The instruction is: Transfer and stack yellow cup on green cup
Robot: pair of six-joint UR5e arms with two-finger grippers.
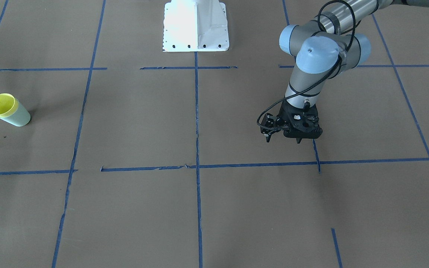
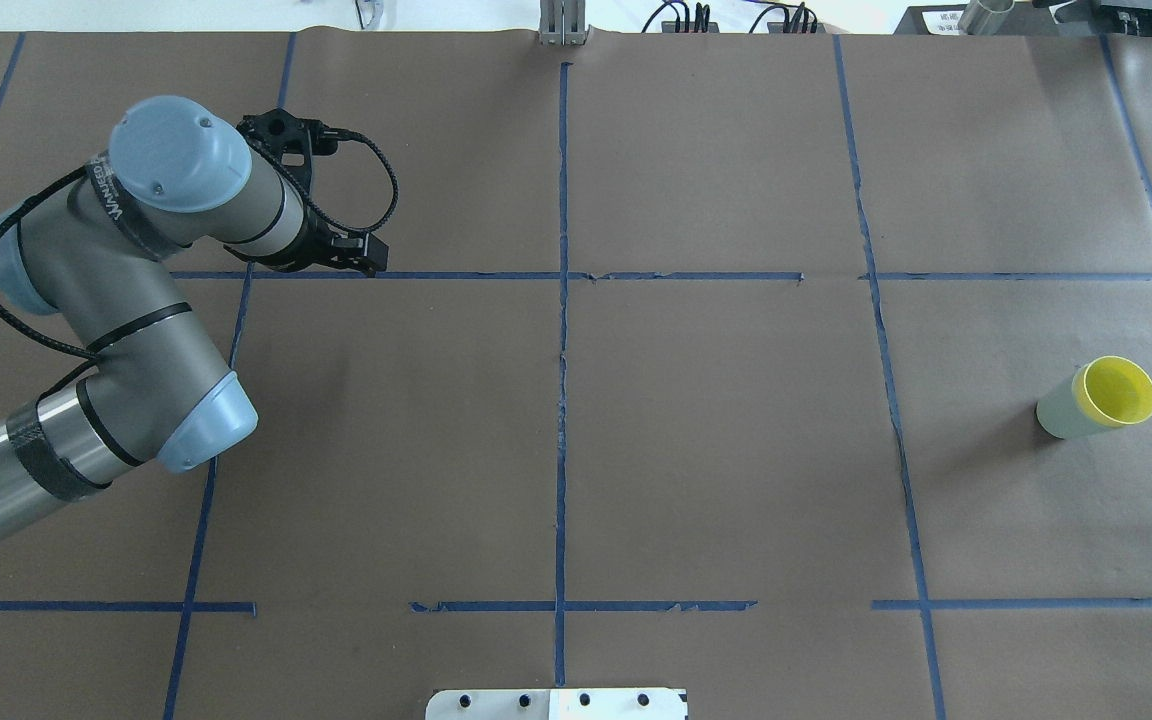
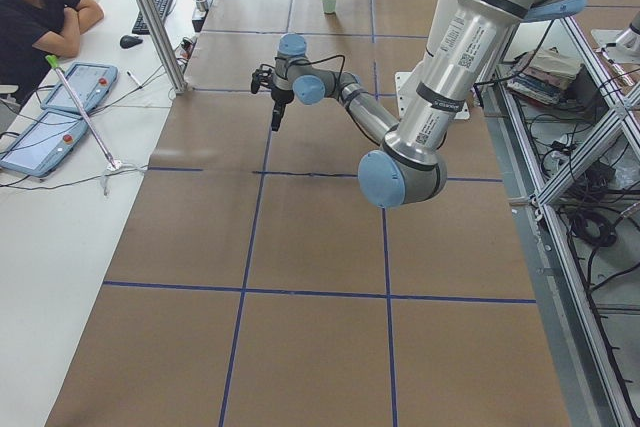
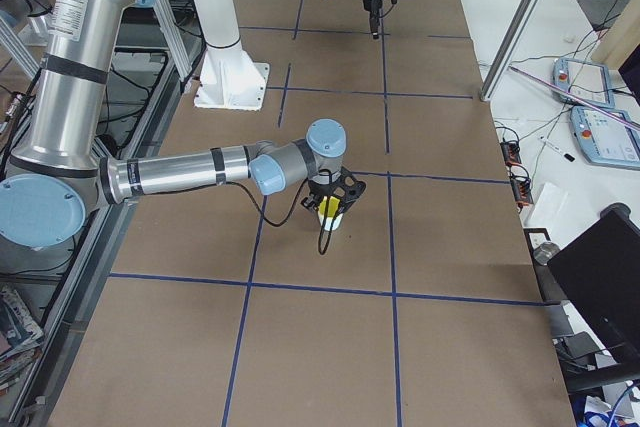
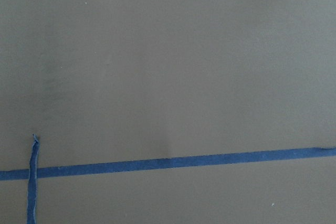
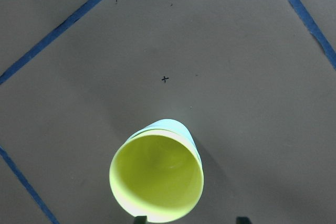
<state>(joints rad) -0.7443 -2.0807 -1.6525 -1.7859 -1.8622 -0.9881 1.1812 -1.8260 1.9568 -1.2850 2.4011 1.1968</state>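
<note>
The yellow cup [image 1: 1, 104] sits nested inside the green cup [image 1: 19, 117], upright on the table at my far right. Its rim stands above the green one in the overhead view [image 2: 1119, 390] and the right wrist view [image 6: 156, 179], where only a sliver of the green cup [image 6: 173, 125] shows. My right gripper [image 6: 189, 220] is open and empty, its fingertips apart just beside the stack, not touching it. My left gripper [image 1: 298, 141] hangs over bare table far from the cups, its fingers pointing down and apart, holding nothing.
The robot's white base [image 1: 196, 28] stands at the table's middle edge. Blue tape lines [image 2: 562, 300] divide the brown table. A small pen cross [image 6: 165, 79] marks the paper beyond the stack. An operator sits by the table's far side [image 3: 40, 7].
</note>
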